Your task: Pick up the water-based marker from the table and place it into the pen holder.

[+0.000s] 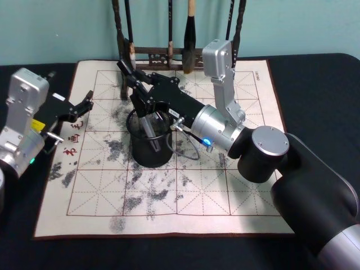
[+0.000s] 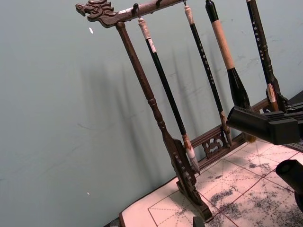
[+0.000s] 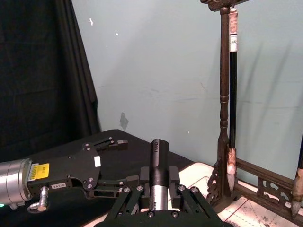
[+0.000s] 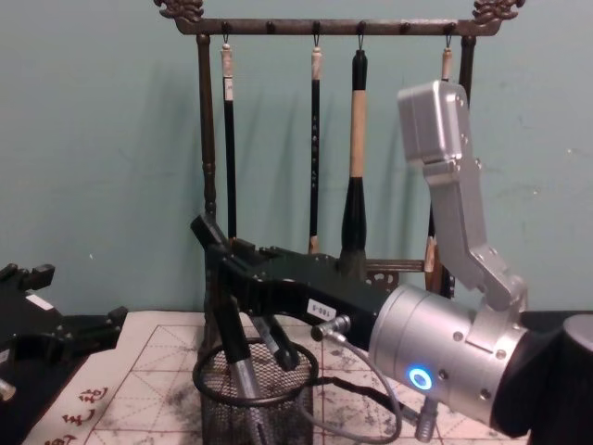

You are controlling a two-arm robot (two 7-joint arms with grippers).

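The pen holder (image 1: 151,154), a round black wire-mesh cup (image 4: 256,408), stands on the calligraphy mat (image 1: 236,185). My right gripper (image 1: 145,107) hangs just above its rim (image 4: 248,334), shut on the water-based marker (image 1: 148,128). The marker (image 4: 243,375) is tilted, its grey lower end inside the cup and its black cap (image 3: 158,156) sticking up past the fingers (image 3: 180,198). My left gripper (image 1: 83,106) rests open and empty at the mat's left edge, apart from the cup, and appears in the right wrist view (image 3: 113,161).
A tall dark wooden brush rack (image 1: 169,53) with hanging brushes (image 4: 357,185) stands at the mat's far edge, close behind the right gripper; the left wrist view faces it (image 2: 156,118). Black cloth (image 1: 315,84) surrounds the ink-stained mat.
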